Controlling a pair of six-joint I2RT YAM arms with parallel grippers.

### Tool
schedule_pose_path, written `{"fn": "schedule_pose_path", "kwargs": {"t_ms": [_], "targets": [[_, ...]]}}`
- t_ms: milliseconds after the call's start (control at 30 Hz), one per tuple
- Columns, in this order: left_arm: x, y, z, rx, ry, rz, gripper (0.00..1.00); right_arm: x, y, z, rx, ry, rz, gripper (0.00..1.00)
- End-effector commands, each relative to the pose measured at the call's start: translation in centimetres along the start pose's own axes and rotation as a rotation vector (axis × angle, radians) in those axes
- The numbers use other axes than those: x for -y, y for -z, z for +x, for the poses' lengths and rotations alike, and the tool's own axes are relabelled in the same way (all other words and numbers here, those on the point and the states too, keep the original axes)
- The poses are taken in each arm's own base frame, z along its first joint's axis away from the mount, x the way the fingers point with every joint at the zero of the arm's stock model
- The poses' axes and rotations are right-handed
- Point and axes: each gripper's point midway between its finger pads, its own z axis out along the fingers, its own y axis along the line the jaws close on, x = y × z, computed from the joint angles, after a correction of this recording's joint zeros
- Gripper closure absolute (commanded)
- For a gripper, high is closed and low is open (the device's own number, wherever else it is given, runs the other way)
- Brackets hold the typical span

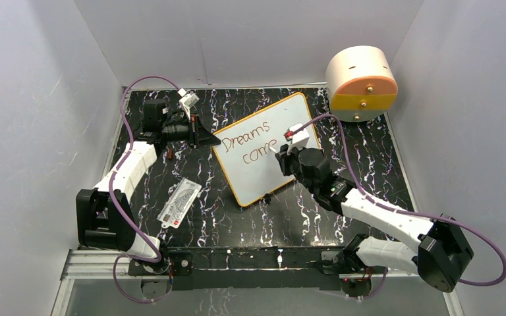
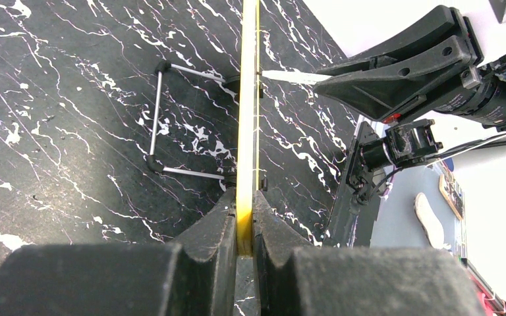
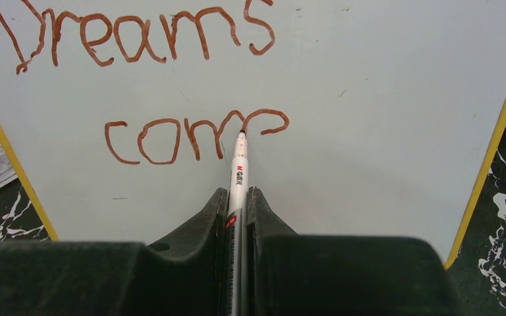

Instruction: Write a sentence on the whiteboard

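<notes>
The whiteboard [image 1: 283,131] stands tilted on the black marbled table, its orange-yellow frame edge [image 2: 248,99] running straight into my left gripper [image 2: 246,220], which is shut on that edge at the board's left corner [image 1: 215,139]. On its white face [image 3: 369,99] the sentence [image 3: 191,79] reads "Dreams" over an unfinished "come" in reddish-brown marker. My right gripper [image 3: 238,194] is shut on a white marker [image 3: 238,178] whose tip [image 3: 242,135] touches the board at the left side of the unfinished "e". From above, the right gripper [image 1: 288,153] hangs over the board's lower right part.
A small white printed card [image 1: 180,203] lies on the table left of the board. A round beige and orange drawer unit [image 1: 361,82] stands at the back right corner. The board's wire foot [image 2: 161,118] rests on the table behind it. Grey walls enclose the table.
</notes>
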Motion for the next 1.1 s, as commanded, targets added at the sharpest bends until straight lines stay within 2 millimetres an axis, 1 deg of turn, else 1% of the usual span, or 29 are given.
{"fn": "schedule_pose_path", "kwargs": {"t_ms": [0, 100, 267, 467, 667, 800, 933, 1067], "targets": [[-1.8, -1.0, 3.5, -0.094, 0.057, -0.073, 1.0, -0.1, 0.5, 1.2, -0.037, -0.006, -0.013, 1.0], [-1.7, -1.0, 3.5, -0.096, 0.058, -0.07, 1.0, 0.3, 0.6, 1.9, -0.053, -0.008, 0.001, 1.0], [-1.8, -1.2, 3.6, -0.1, 0.061, -0.068, 1.0, 1.5, 0.8, 2.3, -0.056, 0.011, 0.064, 1.0], [-1.7, -1.3, 3.7, -0.104, 0.061, -0.066, 1.0, 1.6, 1.0, 2.0, -0.038, 0.006, 0.065, 1.0], [-1.5, -1.5, 3.8, -0.108, 0.058, -0.06, 1.0, 2.4, 0.7, 2.0, -0.028, 0.017, 0.109, 1.0], [-1.8, -1.4, 4.0, -0.112, 0.057, -0.075, 1.0, 2.8, 0.5, 1.8, -0.021, 0.016, 0.132, 1.0], [-1.5, -1.6, 3.9, -0.114, 0.056, -0.061, 1.0, 3.2, 0.7, 1.4, 0.01, 0.004, 0.146, 1.0], [-2.0, -1.6, 4.3, -0.12, 0.058, -0.081, 1.0, 3.3, 0.6, 0.6, 0.025, 0.006, 0.145, 1.0]]}}
